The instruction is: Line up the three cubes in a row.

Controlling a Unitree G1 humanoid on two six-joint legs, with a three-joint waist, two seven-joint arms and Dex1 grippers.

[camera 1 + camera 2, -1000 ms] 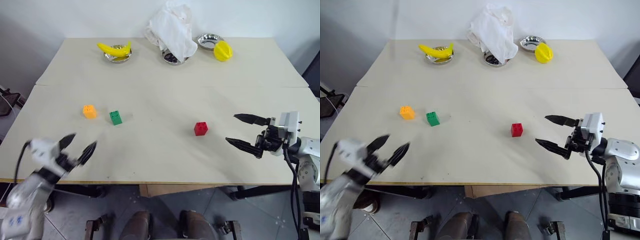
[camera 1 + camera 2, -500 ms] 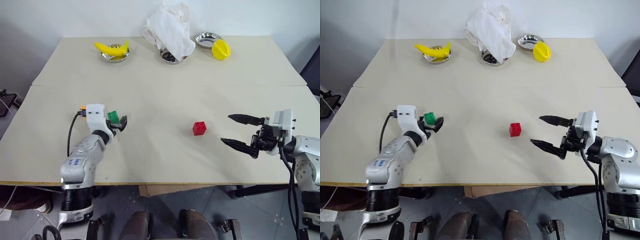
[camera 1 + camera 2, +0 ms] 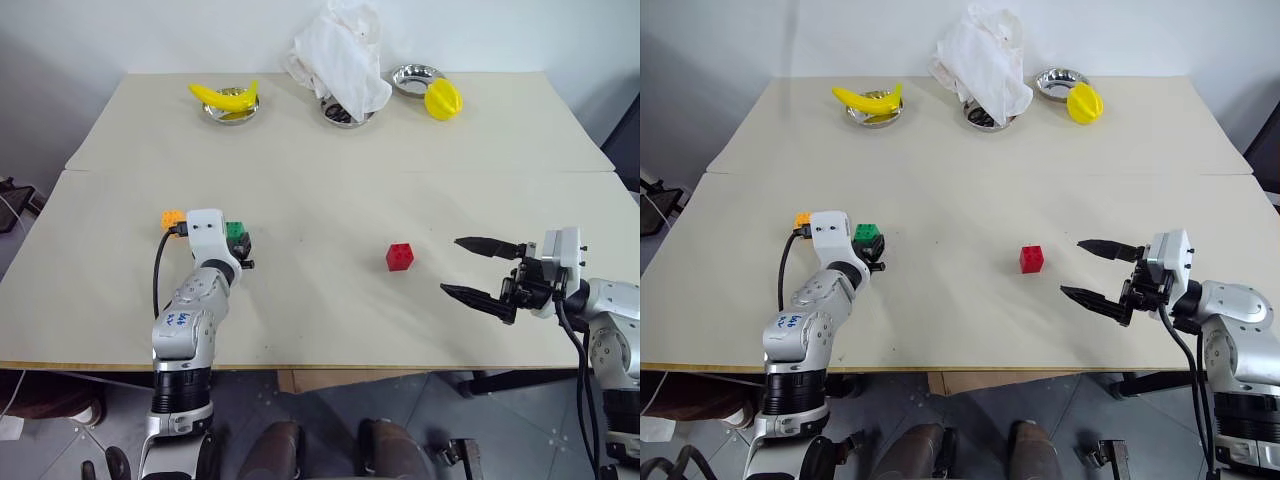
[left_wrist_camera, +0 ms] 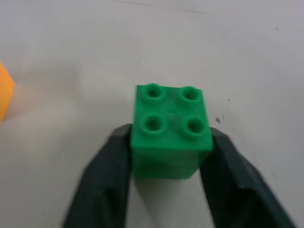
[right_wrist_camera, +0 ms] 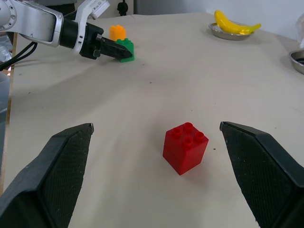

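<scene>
The left gripper [image 4: 164, 178], open moments ago, is now pinching the green cube [image 4: 170, 129] beside the orange cube [image 3: 172, 217], apparently still tabled; the right gripper [image 3: 482, 270] is gaping empty near the red cube [image 3: 400, 257].

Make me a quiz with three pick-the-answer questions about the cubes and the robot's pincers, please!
1. Which cube sits nearest the right pincer?
A. orange
B. red
C. green

2. How many toy cubes are on the table?
A. two
B. three
C. five

3. What is the left pincer doing?
A. clamping the green cube
B. resting wide open on bare table
C. holding the banana

Answers:
1. B, the red cube lies just ahead of that pincer's open fingers.
2. B, the orange cube, green cube and red one are all there is.
3. A, its two black fingers press the green cube's sides in the left wrist view.
</scene>
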